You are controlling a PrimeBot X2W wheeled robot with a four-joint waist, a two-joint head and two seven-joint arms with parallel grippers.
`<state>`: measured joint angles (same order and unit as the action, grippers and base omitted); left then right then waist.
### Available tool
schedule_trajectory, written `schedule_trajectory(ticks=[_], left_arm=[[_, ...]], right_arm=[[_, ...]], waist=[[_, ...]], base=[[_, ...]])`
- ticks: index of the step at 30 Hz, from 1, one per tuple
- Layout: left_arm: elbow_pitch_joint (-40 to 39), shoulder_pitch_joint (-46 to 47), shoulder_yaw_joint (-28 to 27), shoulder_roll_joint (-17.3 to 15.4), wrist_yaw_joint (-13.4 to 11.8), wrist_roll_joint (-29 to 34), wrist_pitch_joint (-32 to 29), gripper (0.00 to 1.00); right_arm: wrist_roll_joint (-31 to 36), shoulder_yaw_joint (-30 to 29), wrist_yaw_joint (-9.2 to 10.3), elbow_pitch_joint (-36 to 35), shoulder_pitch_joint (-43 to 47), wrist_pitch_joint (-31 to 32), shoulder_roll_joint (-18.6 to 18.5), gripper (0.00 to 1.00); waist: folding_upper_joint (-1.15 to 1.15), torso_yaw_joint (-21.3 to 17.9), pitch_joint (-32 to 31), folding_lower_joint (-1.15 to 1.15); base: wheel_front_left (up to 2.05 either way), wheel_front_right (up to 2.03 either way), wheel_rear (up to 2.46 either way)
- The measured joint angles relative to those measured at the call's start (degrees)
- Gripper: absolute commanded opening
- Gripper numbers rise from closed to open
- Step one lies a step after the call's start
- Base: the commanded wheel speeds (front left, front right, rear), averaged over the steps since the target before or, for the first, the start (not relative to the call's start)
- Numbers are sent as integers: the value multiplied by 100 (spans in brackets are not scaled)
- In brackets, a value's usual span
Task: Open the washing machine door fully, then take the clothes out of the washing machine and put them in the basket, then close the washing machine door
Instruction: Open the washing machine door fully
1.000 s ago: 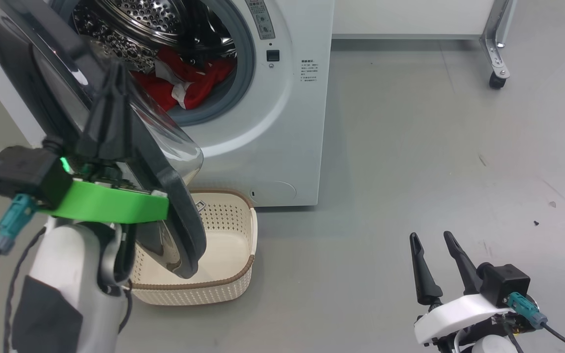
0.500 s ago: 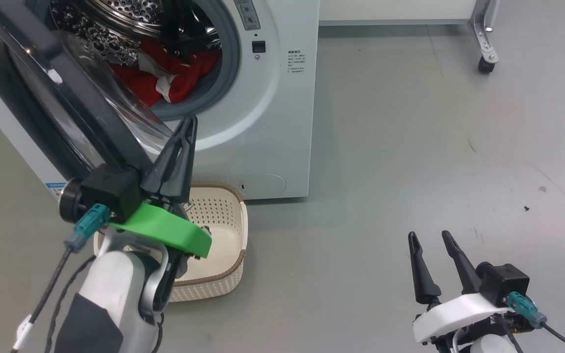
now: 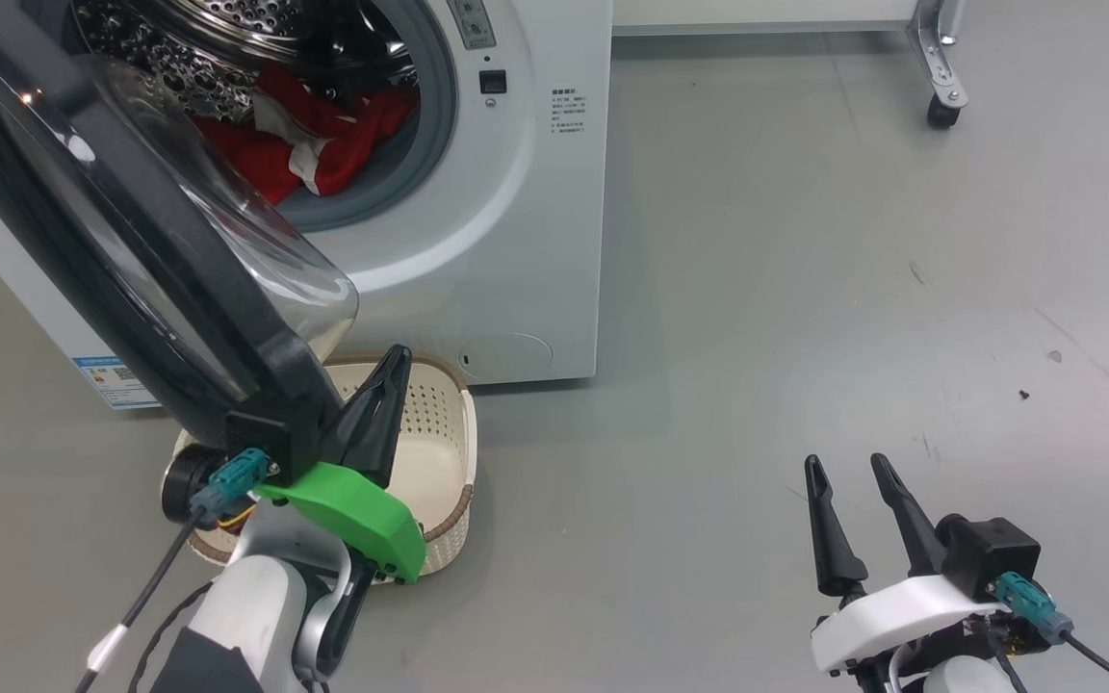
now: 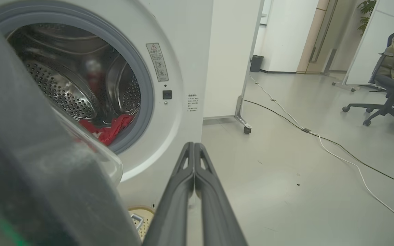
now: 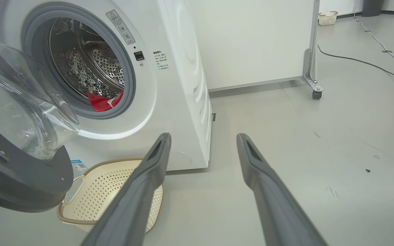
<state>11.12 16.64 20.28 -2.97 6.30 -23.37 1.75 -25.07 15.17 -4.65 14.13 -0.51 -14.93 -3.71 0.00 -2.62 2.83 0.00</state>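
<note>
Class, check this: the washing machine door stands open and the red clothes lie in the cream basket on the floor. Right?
Not quite. The clothes lie inside the washing machine, not in the basket; the right wrist view shows it.

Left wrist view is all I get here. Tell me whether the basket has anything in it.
Observer: The basket is empty. It stands on the floor right in front of the washing machine.
Operator: Report the right gripper.
Observer: The right gripper is open and holds nothing, well above the floor, well to the right of the machine.
Operator: Give me the door against the basket.
Observer: In the right wrist view the door stands open and its black rim covers the basket's left end. I can't tell whether they touch.
</note>
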Motion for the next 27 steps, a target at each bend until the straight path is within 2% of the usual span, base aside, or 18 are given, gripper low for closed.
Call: schedule_trajectory(ticks=[12,27], left_arm=[[595,-54,-264,7,-197,-92,-18,0],[947,-5,-277,74,-197,-137,143,0]], right_arm=[[1,-18,-33,54,-13,0,21,100],[3,-147,-58,116,-12,0,46,100]], waist=[[0,-80,43,0],[0,-9,14,0]], base=[[0,0,0],[0,0,0]])
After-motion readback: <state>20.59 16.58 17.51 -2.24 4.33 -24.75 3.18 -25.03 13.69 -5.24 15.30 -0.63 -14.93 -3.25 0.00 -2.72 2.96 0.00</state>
